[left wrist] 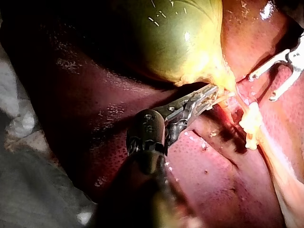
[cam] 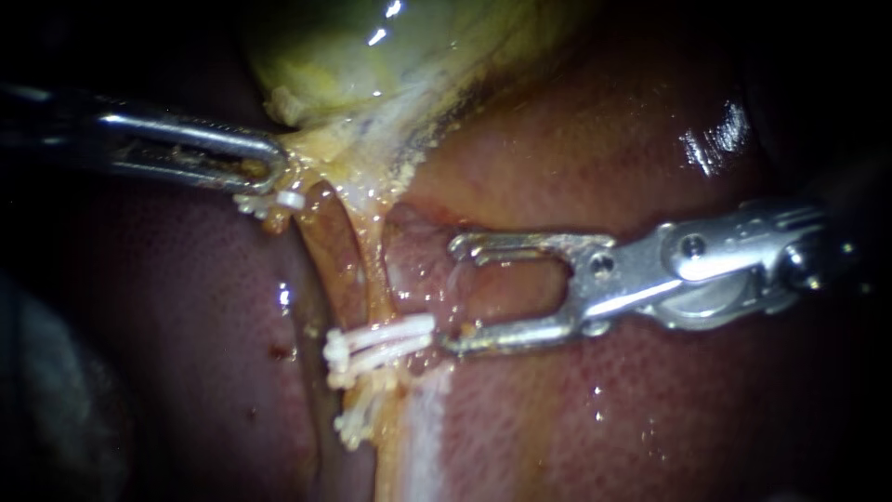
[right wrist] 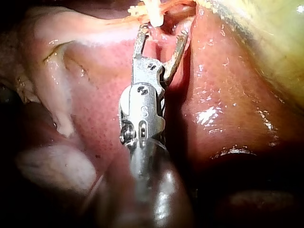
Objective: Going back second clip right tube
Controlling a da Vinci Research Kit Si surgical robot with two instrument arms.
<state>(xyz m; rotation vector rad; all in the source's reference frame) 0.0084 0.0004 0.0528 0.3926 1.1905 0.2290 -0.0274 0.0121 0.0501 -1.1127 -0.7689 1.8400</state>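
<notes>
1. Right instrument (cam: 452, 296), from 3 o'clock: jaws wide apart, empty, lower tip just beside white clip (cam: 381, 342) on tube (cam: 373, 279), toward 7 o'clock of centre.
2. Left instrument (cam: 274, 169), 10 o'clock: jaws clamped on tissue (cam: 321, 153) under gallbladder (cam: 372, 56).

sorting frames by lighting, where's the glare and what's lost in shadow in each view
Endoscope view: glare on the gallbladder and the liver, left instrument half in darkness. Left wrist view: small glints on the gallbladder, that instrument's shaft shadowed. Right wrist view: bright glint on the liver beside the right instrument, deep shadow along its shaft.
</notes>
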